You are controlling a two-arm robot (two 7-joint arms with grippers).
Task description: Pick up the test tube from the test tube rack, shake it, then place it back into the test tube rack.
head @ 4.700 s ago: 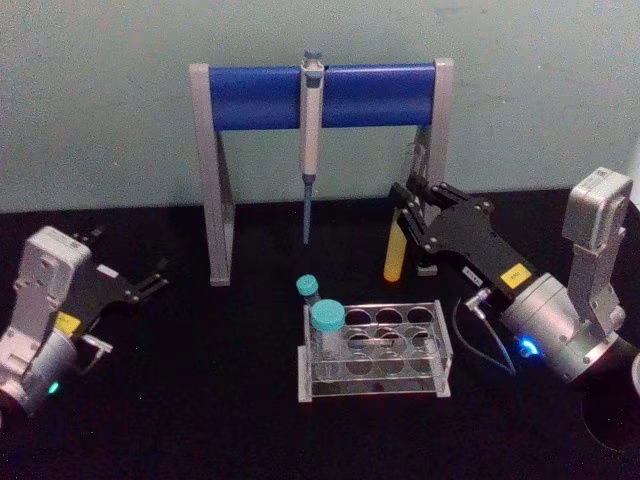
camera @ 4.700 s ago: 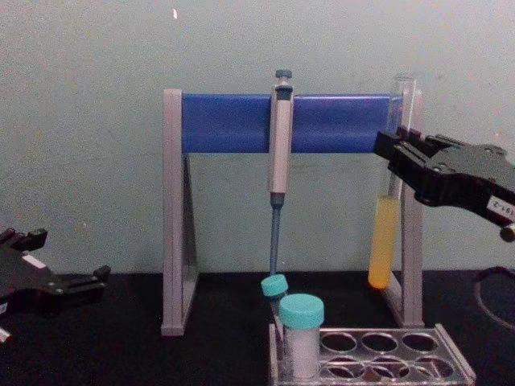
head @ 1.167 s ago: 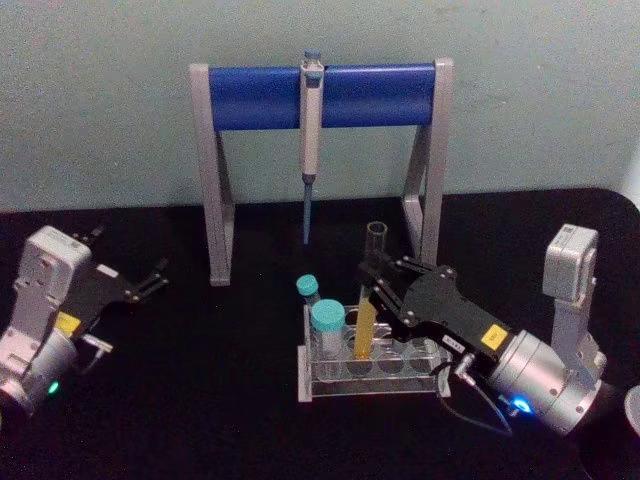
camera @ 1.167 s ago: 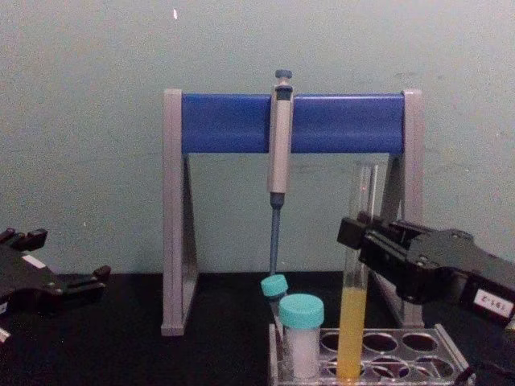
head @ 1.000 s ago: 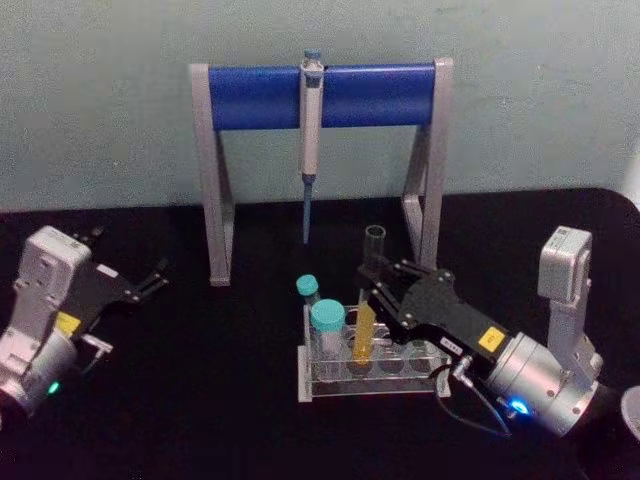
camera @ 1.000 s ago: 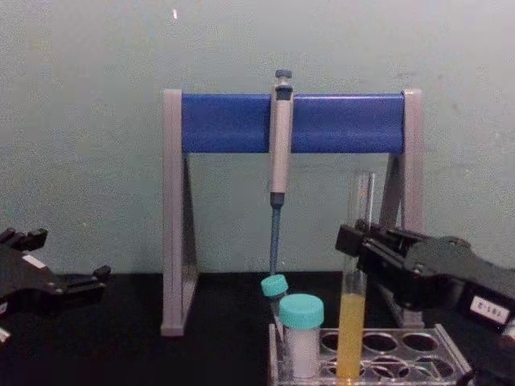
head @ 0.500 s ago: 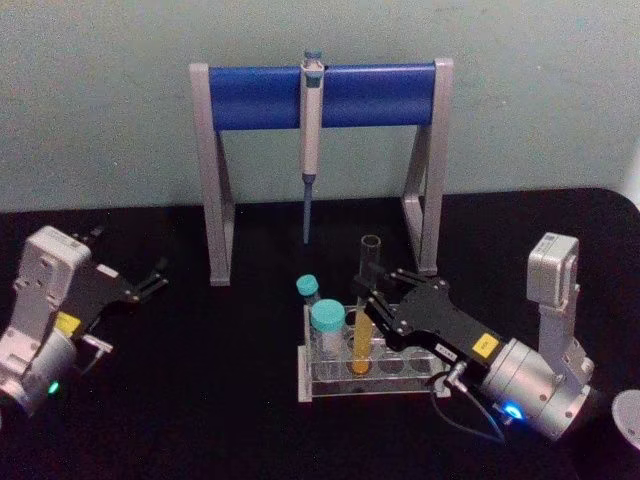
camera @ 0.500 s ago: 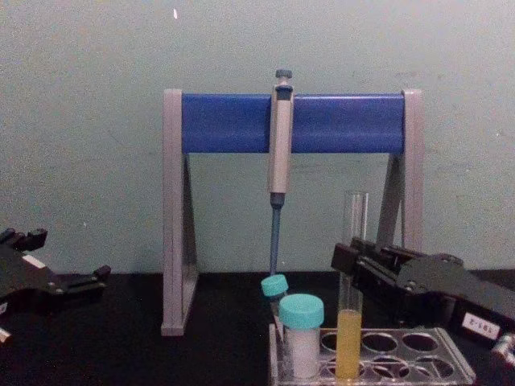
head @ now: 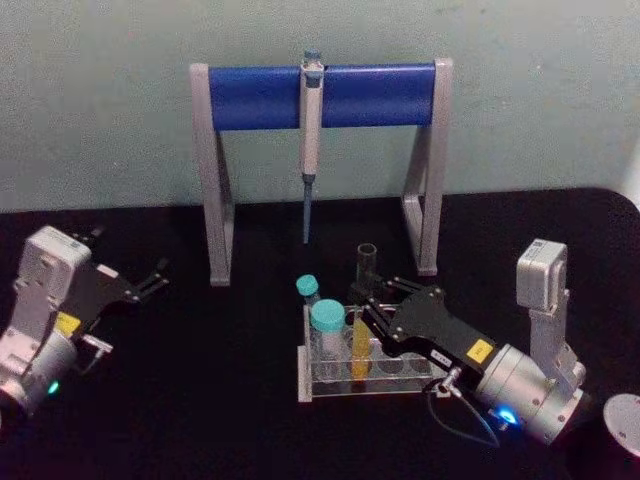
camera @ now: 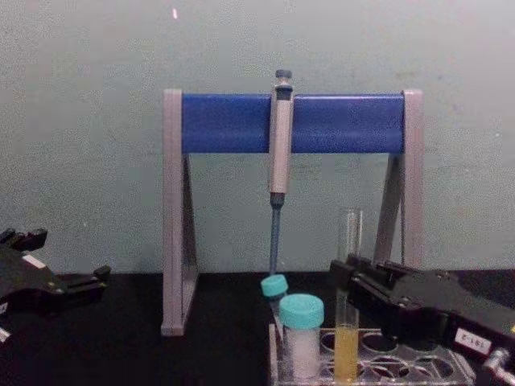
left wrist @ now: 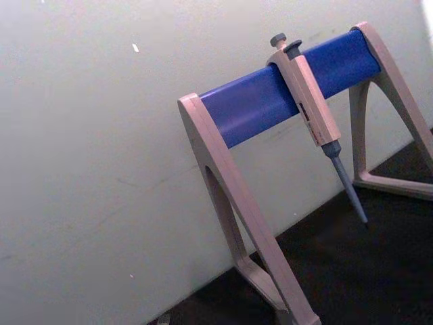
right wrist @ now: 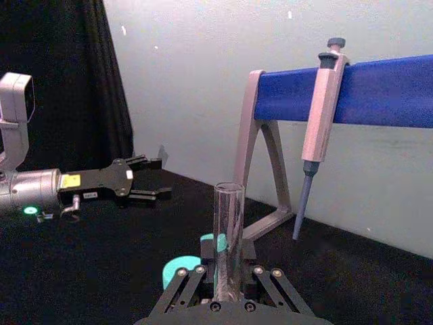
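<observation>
Test tube [camera: 348, 322] upright at lower right of frame, yellow liquid end down in test tube rack [camera: 402, 368]. Right gripper [camera: 344, 283] clamped on tube's clear upper part. Teal-capped vials [camera: 301, 338] just left. Left gripper [camera: 76, 283] parked at lower left edge, jaws apart.

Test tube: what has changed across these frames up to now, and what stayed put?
The right end effector, shut on the test tube, carried it from high beside the pipette stand over to the test tube rack and lowered it into a hole, where it now sits deep. The grip has not let go. The left end effector, pipette and capped vials kept their places.
</observation>
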